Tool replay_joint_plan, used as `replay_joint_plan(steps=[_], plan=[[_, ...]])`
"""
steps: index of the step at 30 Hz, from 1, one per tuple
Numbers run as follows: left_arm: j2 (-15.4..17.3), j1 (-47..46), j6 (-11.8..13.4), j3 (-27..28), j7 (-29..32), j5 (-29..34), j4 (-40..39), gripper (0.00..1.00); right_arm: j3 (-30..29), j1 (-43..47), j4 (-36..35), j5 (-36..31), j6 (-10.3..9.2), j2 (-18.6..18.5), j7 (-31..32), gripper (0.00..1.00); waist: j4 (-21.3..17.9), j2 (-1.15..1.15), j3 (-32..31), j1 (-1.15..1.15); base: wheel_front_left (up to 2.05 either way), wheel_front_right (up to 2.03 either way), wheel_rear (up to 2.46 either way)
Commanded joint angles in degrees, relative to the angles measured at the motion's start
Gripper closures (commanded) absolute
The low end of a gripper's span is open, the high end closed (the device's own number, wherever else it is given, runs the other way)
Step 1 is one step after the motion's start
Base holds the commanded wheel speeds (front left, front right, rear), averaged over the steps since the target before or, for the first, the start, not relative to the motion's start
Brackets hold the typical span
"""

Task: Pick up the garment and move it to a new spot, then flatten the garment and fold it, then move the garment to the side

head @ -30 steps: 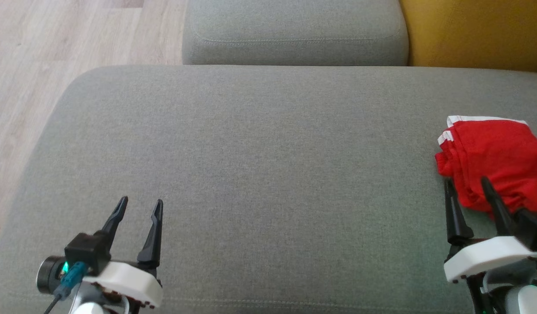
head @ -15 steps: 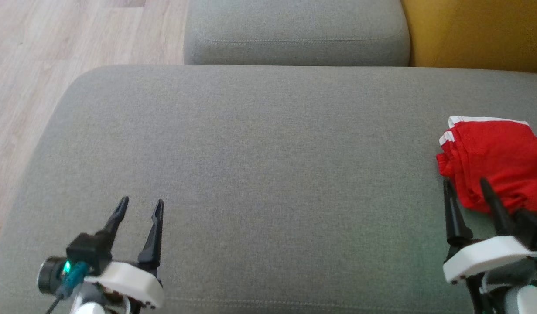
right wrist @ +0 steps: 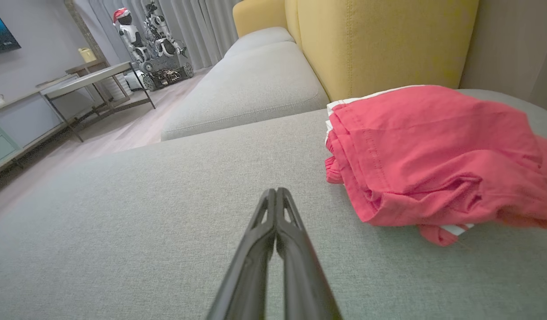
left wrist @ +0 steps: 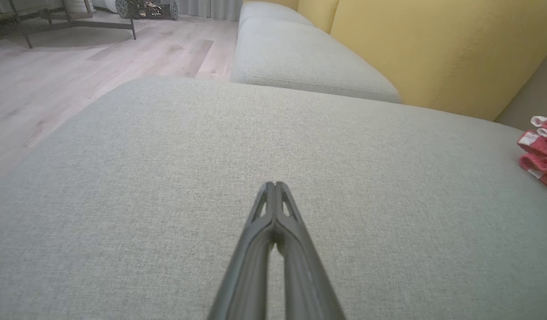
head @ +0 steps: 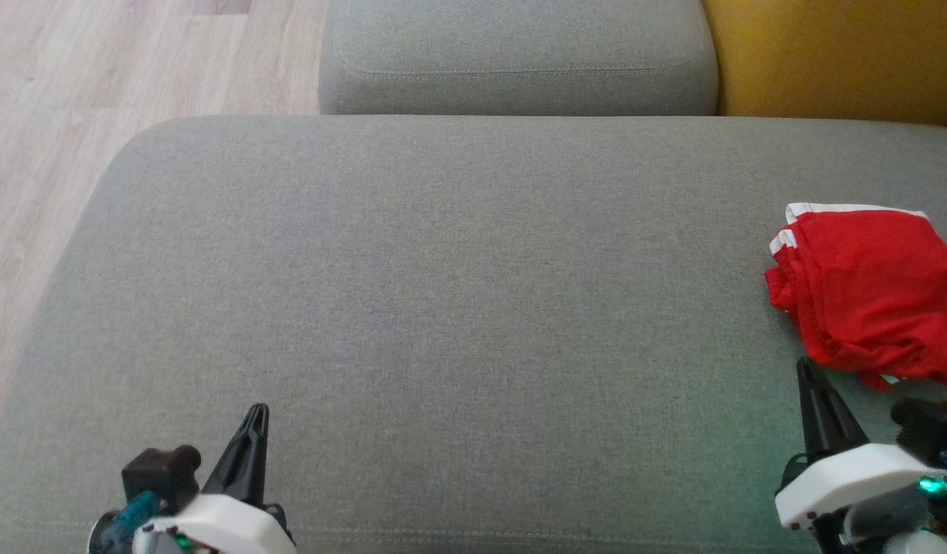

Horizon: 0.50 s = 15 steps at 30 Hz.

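A red garment [head: 873, 288] with white trim lies folded in a loose bundle at the right end of the grey sofa cushion [head: 458, 292]. It shows large at the right in the right wrist view [right wrist: 433, 155] and as a small edge in the left wrist view [left wrist: 540, 151]. My right gripper [head: 808, 368] is shut and empty, just below the garment's near left corner, apart from it [right wrist: 276, 192]. My left gripper [head: 258, 412] is shut and empty near the cushion's front left [left wrist: 275, 184].
A second grey cushion [head: 519, 58] lies beyond the first. A yellow backrest [head: 835, 58] rises at the far right. Wooden floor [head: 65, 115] runs along the left. A metal-legged table [right wrist: 95, 78] and a parked robot [right wrist: 155, 40] stand across the room.
Both grippers have gone from open to shut and have drawn back toward the cushion's near edge. The right gripper has come away from the garment, which has stayed in place.
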Motion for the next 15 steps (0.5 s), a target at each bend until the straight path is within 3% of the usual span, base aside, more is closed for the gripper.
replay_joint_plan(steps=[1, 15], plan=[[0.4, -3.1, -0.2, 1.4, 0.3, -1.6, -1.5, 1.0, -0.2, -2.6, -1.4, 1.9, -0.01, -0.2, -0.1, 1.0, -0.1, 0.0, 0.0, 0.0, 0.0, 0.0, 0.0], [-0.8, -4.2, -1.7, 3.9, 2.0, -10.2, -0.5, 1.0, -0.3, -3.8, -0.1, 11.3, -0.01, -0.3, -0.1, 1.0, -0.6, 0.0, 0.2, 0.0, 0.0, 0.0, 0.0]])
